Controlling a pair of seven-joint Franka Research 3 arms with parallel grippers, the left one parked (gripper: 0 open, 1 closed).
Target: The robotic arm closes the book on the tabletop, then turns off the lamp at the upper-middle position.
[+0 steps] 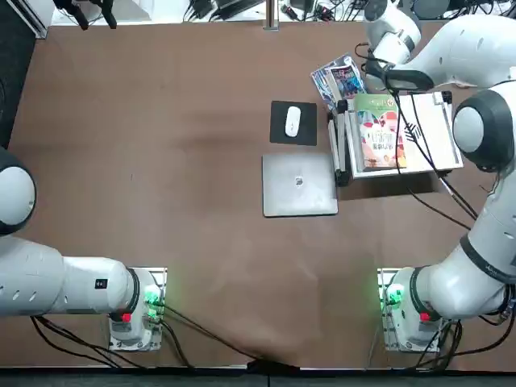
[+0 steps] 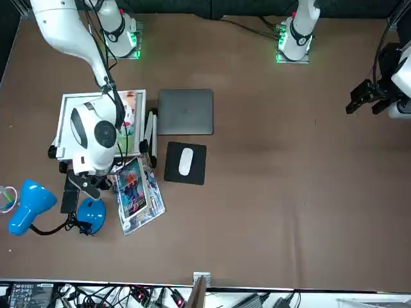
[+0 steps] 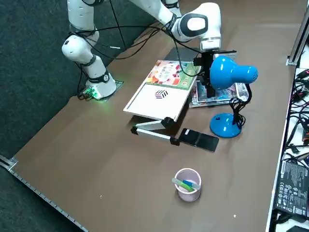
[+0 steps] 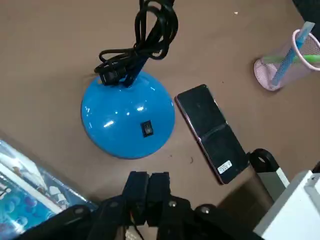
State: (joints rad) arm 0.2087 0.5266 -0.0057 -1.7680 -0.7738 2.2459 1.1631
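Note:
The book (image 1: 379, 133) lies closed, green cover up, on a white board (image 3: 159, 99). It also shows in the right side view (image 3: 171, 75). The lamp has a round blue base (image 4: 127, 115) with a small black switch (image 4: 146, 129) on it. Its blue head (image 3: 231, 72) hangs on a bendy black stem above the base (image 3: 225, 125). My right gripper (image 4: 148, 184) hovers just beside the base on the switch side, shut, with nothing between its fingers. In the front view the gripper (image 2: 70, 196) sits right next to the lamp base (image 2: 92, 215).
A blue glossy booklet (image 2: 136, 196) lies beside the lamp. A black phone (image 4: 210, 132) rests close to the base, and a pinkish cup (image 3: 187, 184) with pens stands further off. A mouse (image 1: 293, 122) on a black pad and a grey laptop (image 1: 299, 184) lie mid-table.

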